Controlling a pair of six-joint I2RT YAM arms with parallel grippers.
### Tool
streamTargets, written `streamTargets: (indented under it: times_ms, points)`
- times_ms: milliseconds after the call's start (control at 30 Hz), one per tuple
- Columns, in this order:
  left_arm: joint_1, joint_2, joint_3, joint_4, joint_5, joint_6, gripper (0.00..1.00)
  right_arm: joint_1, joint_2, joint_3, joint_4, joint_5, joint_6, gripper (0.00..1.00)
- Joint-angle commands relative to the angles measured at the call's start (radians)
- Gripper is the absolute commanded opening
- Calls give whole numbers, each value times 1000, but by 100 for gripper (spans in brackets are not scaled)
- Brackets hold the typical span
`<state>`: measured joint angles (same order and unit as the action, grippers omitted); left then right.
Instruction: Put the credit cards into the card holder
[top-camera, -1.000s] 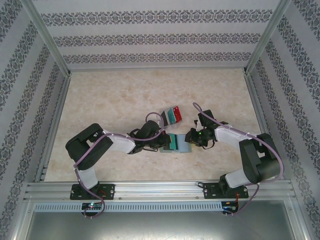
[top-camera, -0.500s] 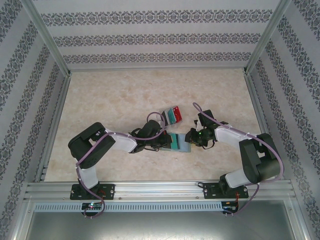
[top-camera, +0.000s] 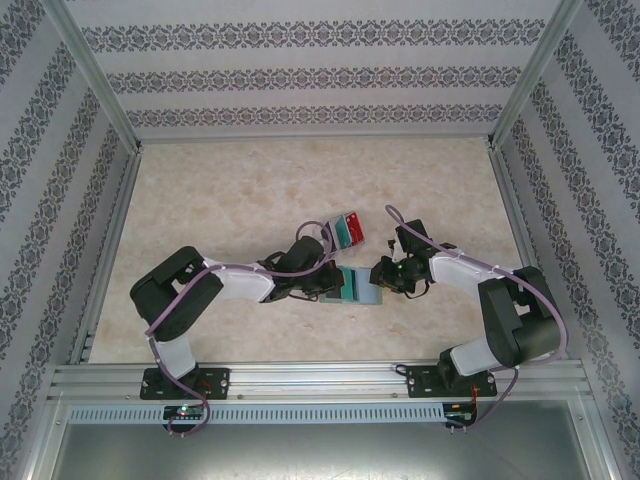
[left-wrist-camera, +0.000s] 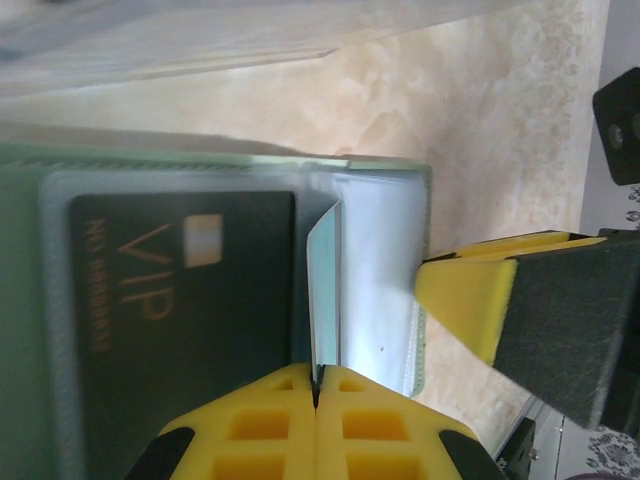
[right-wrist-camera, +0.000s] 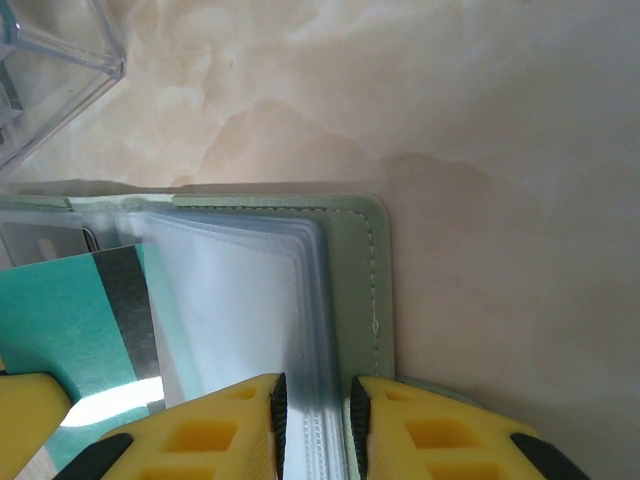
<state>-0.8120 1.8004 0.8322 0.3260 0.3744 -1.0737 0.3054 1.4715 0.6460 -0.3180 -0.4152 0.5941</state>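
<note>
Left pincer (left-wrist-camera: 316, 395) pinches the teal card (left-wrist-camera: 325, 290) at the open card holder (right-wrist-camera: 355, 260), right pincer (right-wrist-camera: 317, 392) part open at its clear sleeves (right-wrist-camera: 240, 300).

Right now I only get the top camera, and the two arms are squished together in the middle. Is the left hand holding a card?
Observer: Yes. The left gripper is shut on a teal card and pinches it edge-on.
Kid: Is it going into the holder?
Observer: Its far corner lies over a clear pocket of the open card holder. I can't tell if it has slipped inside.
Kid: Is any card in there?
Observer: A dark card printed VIP sits in the pocket next to it.
Kid: What about the right hand?
Observer: The right gripper is part open over the holder's clear pages at their edge.
</note>
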Motion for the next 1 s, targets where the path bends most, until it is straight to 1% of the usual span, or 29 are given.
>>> streamTargets:
  times_ms: [0, 333, 500, 967]
  points:
    - [-17, 69, 52, -59, 74, 40, 0, 14, 27, -22, -11, 47, -23, 27]
    - [-18, 91, 90, -90, 86, 55, 0, 14, 30, -19, -11, 46, -24, 27]
    - [-18, 92, 101, -106, 86, 68, 4, 14, 31, -19, -12, 47, -25, 27]
    - [-29, 123, 146, -118, 105, 81, 7, 15, 33, -16, -12, 47, -23, 27]
